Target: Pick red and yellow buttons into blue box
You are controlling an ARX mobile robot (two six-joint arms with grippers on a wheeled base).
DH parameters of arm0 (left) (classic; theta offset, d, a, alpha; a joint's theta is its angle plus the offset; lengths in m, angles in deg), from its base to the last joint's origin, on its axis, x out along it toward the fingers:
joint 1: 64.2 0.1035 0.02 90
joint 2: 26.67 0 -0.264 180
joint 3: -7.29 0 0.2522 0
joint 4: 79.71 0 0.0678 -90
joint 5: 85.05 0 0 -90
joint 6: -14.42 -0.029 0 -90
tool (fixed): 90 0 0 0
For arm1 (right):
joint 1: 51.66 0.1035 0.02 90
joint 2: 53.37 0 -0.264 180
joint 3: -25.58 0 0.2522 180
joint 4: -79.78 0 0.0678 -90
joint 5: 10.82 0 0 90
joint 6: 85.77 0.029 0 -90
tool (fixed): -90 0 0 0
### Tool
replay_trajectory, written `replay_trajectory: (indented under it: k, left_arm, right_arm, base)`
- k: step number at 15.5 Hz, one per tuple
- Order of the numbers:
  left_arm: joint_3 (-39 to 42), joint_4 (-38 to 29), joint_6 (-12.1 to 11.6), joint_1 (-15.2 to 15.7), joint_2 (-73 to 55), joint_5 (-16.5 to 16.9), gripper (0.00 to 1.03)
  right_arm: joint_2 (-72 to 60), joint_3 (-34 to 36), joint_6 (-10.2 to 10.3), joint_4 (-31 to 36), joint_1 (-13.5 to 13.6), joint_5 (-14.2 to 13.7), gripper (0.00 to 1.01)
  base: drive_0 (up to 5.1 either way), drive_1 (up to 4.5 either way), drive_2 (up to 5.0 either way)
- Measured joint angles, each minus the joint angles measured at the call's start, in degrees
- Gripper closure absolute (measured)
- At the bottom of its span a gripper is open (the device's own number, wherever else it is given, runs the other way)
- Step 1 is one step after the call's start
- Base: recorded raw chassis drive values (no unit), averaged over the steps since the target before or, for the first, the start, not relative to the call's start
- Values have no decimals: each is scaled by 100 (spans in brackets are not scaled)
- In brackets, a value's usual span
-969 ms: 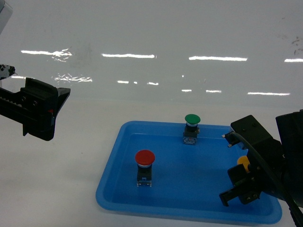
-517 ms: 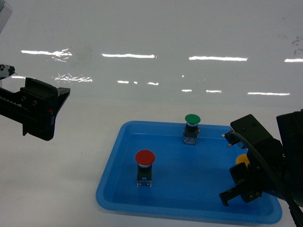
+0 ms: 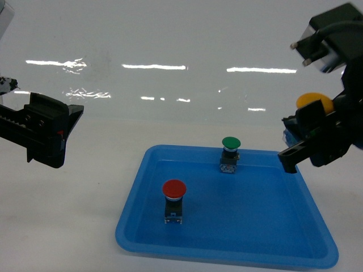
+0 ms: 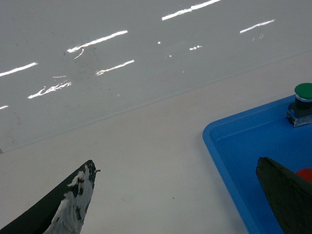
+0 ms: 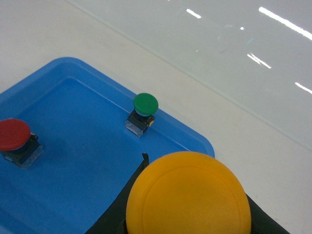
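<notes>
Yellow button is pinched in the right gripper, up above the blue tray. Red button stands in the tray. Left gripper is spread, empty. No readable writing.

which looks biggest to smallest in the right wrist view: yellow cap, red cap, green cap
1. yellow button, but it sits right at the camera, so its true size is unsure
2. red button, partly cut off
3. green button
</notes>
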Motion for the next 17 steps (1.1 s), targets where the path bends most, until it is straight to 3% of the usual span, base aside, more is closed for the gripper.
replay_trajectory:
  k: [4,8,9,11,15,17]
  left_arm:
    - [0,-2,0,0,0,2,5]
    - [0,0,0,0,0,2,5]
    - [0,0,0,0,0,0,5]
    - [0,0,0,0,0,2,5]
    - [0,0,0,0,0,2,5]
    - [0,0,0,-9,0,7,5]
  right_arm:
    - [957,503,-136,-365,17,-205,72]
    - [1799,739,-120,-883,581,-444,72]
    - [1897,782,-149,-885,599,-463,72]
    - [1652,831,-232,-680,396,-520,72]
    - [1641,852,-280,-623,374,-520,72]
    - [1982,1062,-291,-741,-39,-420,72]
  base:
    - [0,0,0]
    - [0,0,0]
    - [0,0,0]
    - [0,0,0]
    - [0,0,0]
    - [0,0,0]
